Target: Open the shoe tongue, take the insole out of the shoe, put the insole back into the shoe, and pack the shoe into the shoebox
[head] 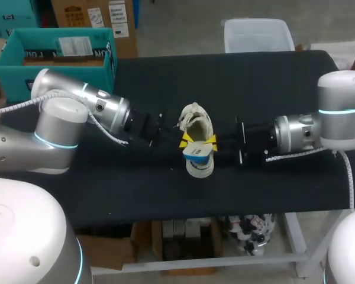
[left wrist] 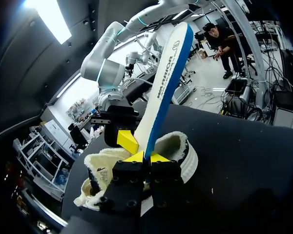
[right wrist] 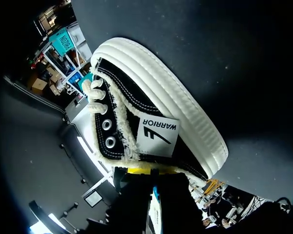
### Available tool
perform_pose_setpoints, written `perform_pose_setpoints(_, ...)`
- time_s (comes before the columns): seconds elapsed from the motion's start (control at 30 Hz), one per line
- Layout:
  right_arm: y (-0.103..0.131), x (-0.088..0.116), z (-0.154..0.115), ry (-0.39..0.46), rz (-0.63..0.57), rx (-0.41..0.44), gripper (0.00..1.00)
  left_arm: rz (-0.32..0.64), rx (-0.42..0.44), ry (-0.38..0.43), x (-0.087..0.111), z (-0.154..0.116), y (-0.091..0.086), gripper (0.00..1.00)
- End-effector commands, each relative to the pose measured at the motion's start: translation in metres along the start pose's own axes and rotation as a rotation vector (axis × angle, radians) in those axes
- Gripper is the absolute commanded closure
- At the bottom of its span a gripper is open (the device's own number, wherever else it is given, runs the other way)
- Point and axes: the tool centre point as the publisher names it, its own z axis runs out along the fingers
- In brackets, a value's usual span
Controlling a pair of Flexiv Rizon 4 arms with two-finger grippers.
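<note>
Insole [left wrist: 162,83] stands upright over the shoe [left wrist: 178,151] at mid-bench [head: 254,77], its lower end pinched tight in your left jaws, so a skewed push could buckle it or snag the fleecy collar [left wrist: 172,141] and drag the shoe.

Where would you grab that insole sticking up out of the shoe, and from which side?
Low on the insole, just above the shoe, pinching its two flat faces. It stands nearly upright and thin, so coming in level from the side probably fits, as the left gripper holds it.
</note>
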Motion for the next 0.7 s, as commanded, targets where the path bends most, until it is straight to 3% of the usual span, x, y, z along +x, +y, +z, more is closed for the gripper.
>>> perform_pose_setpoints(0.03, -0.013, 0.005, -0.005, 0.004, -0.014, -0.022, 0.68, 0.002, 0.003, 0.000, -0.001, 0.005, 0.003, 1.00)
perform_pose_setpoints(0.13, -0.021, 0.006, -0.009, -0.003, -0.018, -0.035, 0.58, 0.001, 0.002, -0.002, -0.001, 0.005, 0.002, 1.00)
perform_pose_setpoints(0.27, -0.027, 0.006, -0.009, -0.014, -0.017, -0.037, 0.60, 0.000, 0.004, -0.011, 0.000, 0.003, 0.002, 1.00)
perform_pose_setpoints(0.43, -0.028, 0.004, -0.008, -0.029, -0.009, -0.032, 0.81, 0.000, 0.004, -0.018, 0.000, 0.001, 0.001, 1.00)
perform_pose_setpoints(0.5, -0.028, 0.003, -0.008, -0.035, -0.005, -0.032, 0.93, 0.000, 0.002, -0.019, 0.000, 0.000, 0.000, 1.00)
perform_pose_setpoints(0.6, -0.029, 0.000, -0.009, -0.039, 0.001, -0.031, 1.00, 0.002, 0.001, -0.020, -0.001, -0.001, 0.000, 1.00)
perform_pose_setpoints(0.7, -0.029, -0.002, -0.008, -0.044, 0.006, -0.026, 1.00, 0.003, 0.000, -0.019, -0.002, -0.001, -0.001, 1.00)
